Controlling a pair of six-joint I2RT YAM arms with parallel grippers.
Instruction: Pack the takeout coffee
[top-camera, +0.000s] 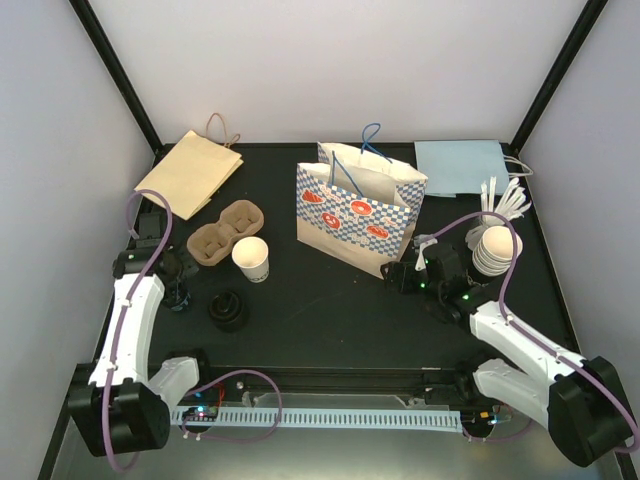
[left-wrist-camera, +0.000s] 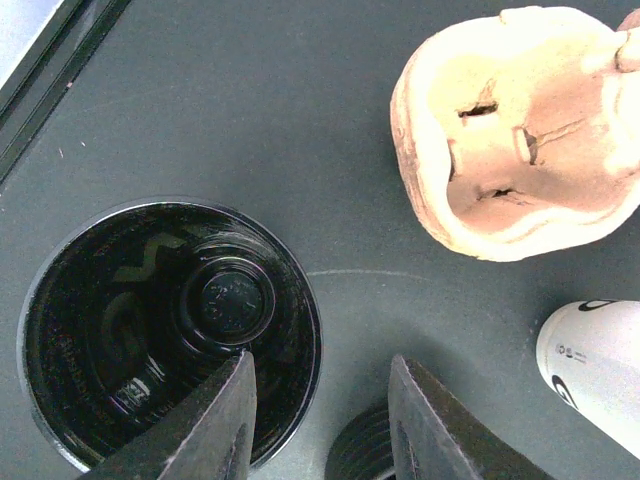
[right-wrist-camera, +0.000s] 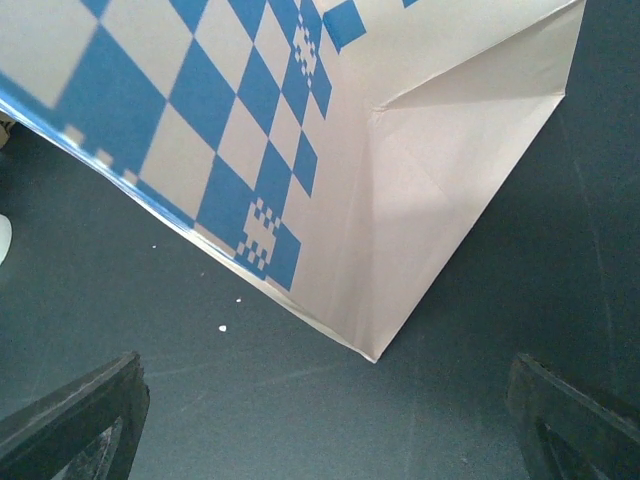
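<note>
Left gripper (left-wrist-camera: 320, 366) is half spread, and we see one finger inside the black cup (left-wrist-camera: 120, 320) and one outside its rim, nothing pinched. Just beyond sit the cardboard tray (left-wrist-camera: 520, 130) and white cup (left-wrist-camera: 595, 365). Our right gripper (right-wrist-camera: 325, 368) gapes wide at the bottom corner of the checkered bag (right-wrist-camera: 200, 130).

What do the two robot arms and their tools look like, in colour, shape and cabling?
Both the left arm and the right arm have white links joined by black joints, on black bases. A thin purple cable loops along each. The left tool and the right tool each have two flat black fingers. Small green lights glow near the right wrist.
</note>
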